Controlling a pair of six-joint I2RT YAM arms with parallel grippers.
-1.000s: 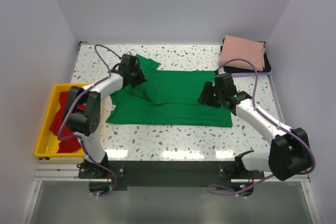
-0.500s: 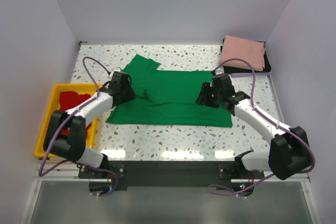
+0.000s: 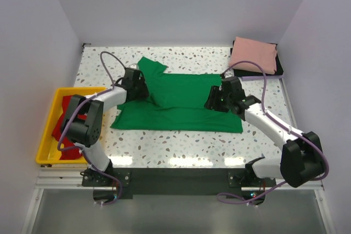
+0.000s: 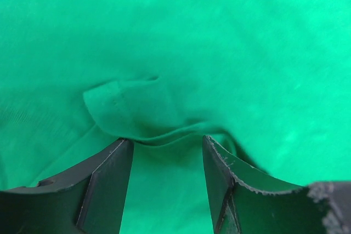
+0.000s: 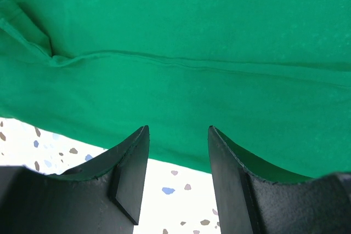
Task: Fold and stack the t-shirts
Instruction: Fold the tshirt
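Note:
The bright green t-shirt (image 3: 181, 108) lies spread across the middle of the table, one sleeve (image 3: 152, 65) pointing to the back. My left gripper (image 3: 139, 88) is open and empty, low over the shirt's left part; in the left wrist view (image 4: 167, 146) a small folded hem (image 4: 123, 108) lies just ahead of the fingers. My right gripper (image 3: 214, 101) is open and empty at the shirt's right part; in the right wrist view (image 5: 178, 132) it straddles the shirt's edge (image 5: 175, 152). The salmon pink t-shirt (image 3: 252, 54) lies folded at the back right. The red t-shirt (image 3: 59, 130) lies crumpled in the tray.
A yellow plastic tray (image 3: 45, 141) stands at the table's left edge, partly under my left arm. The pink shirt rests on a black mat (image 3: 279, 67). Speckled table (image 3: 181, 142) shows in front of the green shirt. Walls close in on the left, back and right.
My left gripper pulled back to the left off the sleeve, then moved right again onto the shirt's left part. The sleeve now lies flat. The right gripper has barely moved.

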